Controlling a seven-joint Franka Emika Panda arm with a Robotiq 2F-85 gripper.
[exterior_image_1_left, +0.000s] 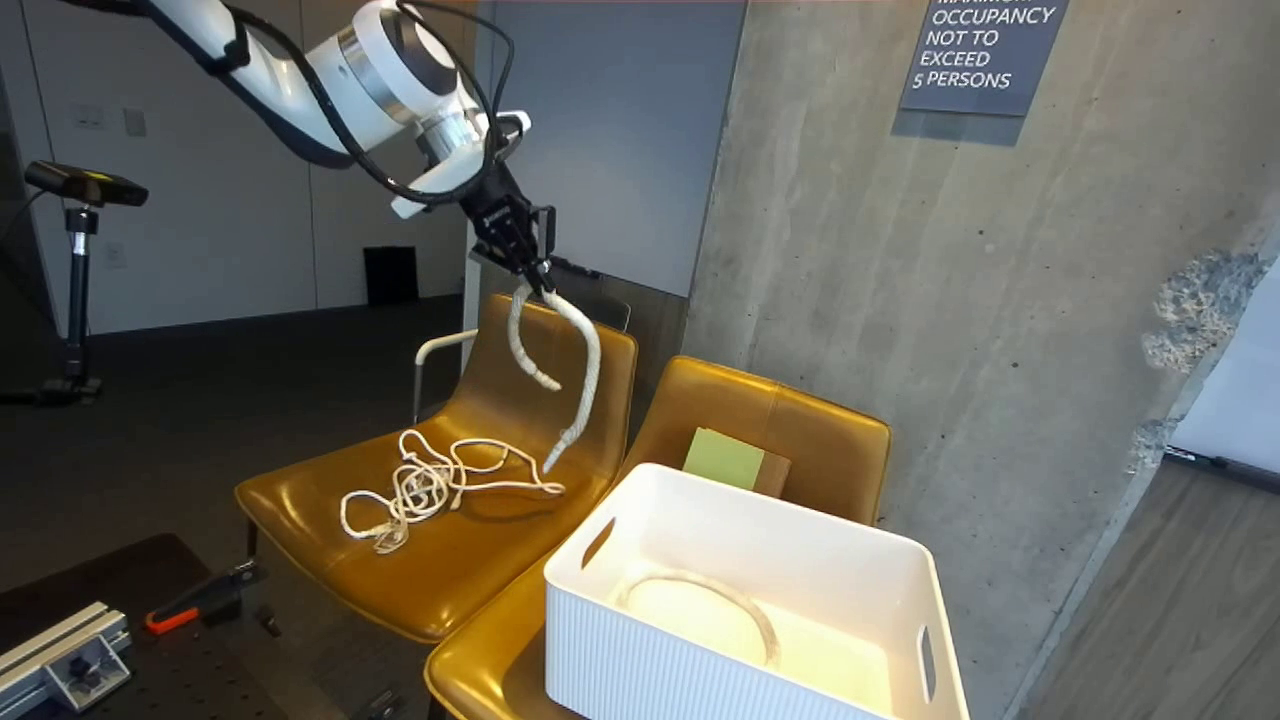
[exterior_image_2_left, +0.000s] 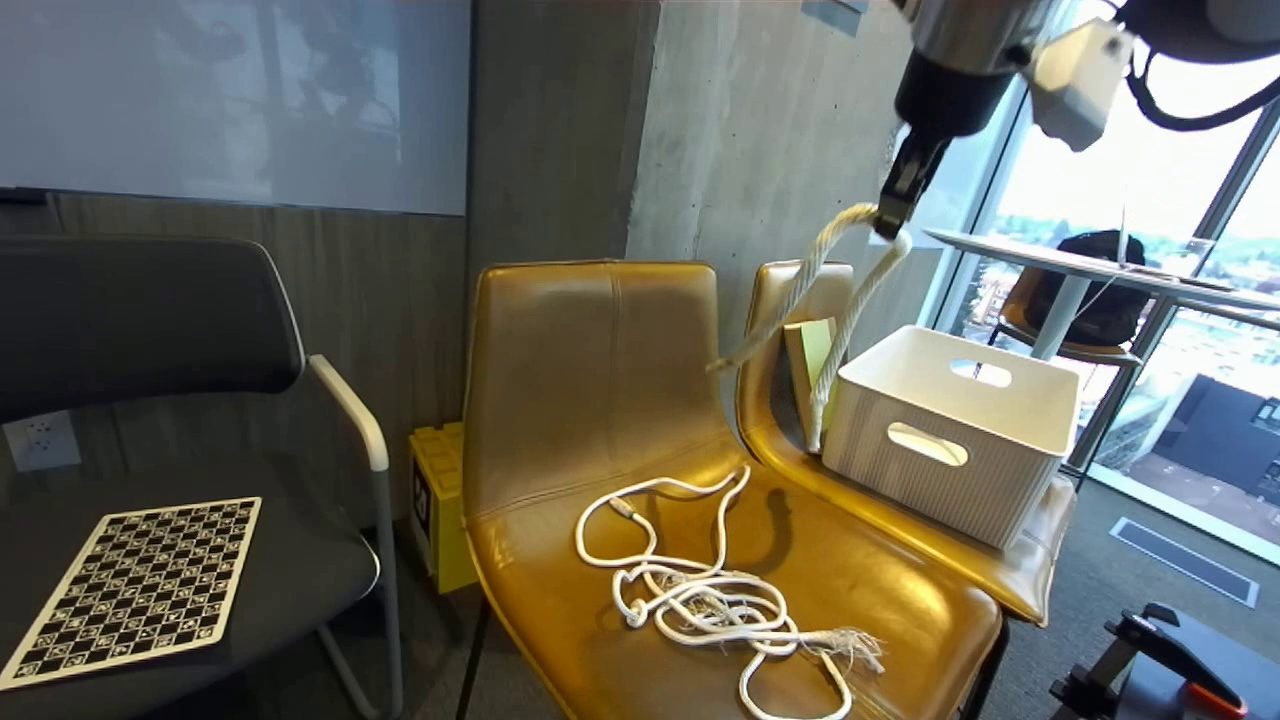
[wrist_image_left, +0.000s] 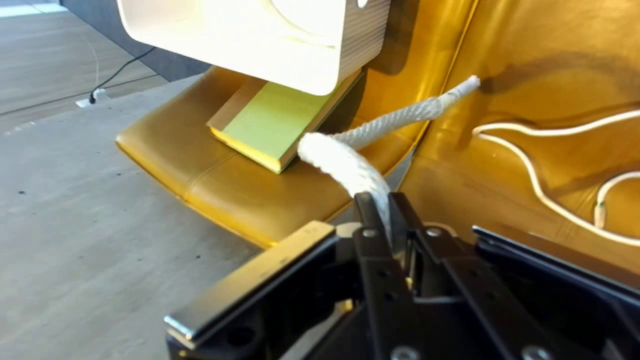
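Gripper (wrist_image_left: 382, 201) is clamping a dangling thick rope (wrist_image_left: 345, 162), tangled cord (exterior_image_1_left: 420, 490) is lying on a chair (exterior_image_1_left: 510, 575), box (exterior_image_1_left: 650, 650) is sitting nearby.

Wall sign (exterior_image_1_left: 985, 55) with an occupancy limit of 5 persons
In an exterior view, the blue-grey wall sign on the concrete wall (exterior_image_1_left: 850, 300) carries white capitals: "MAXIMUM", its letters cut through by the view's upper edge, then "OCCUPANCY", "NOT TO", "EXCEED" and "5 PERSONS", each on its own line. In an exterior view, a black label (exterior_image_2_left: 421, 505) on the side of a yellow box (exterior_image_2_left: 455, 520) shows white characters, too small and slanted to read for certain. Also there, a checkered board (exterior_image_2_left: 140, 585) lying on the seat of a dark chair (exterior_image_2_left: 310, 560) bears small black-and-white marker symbols among its black squares, too fine to make out.
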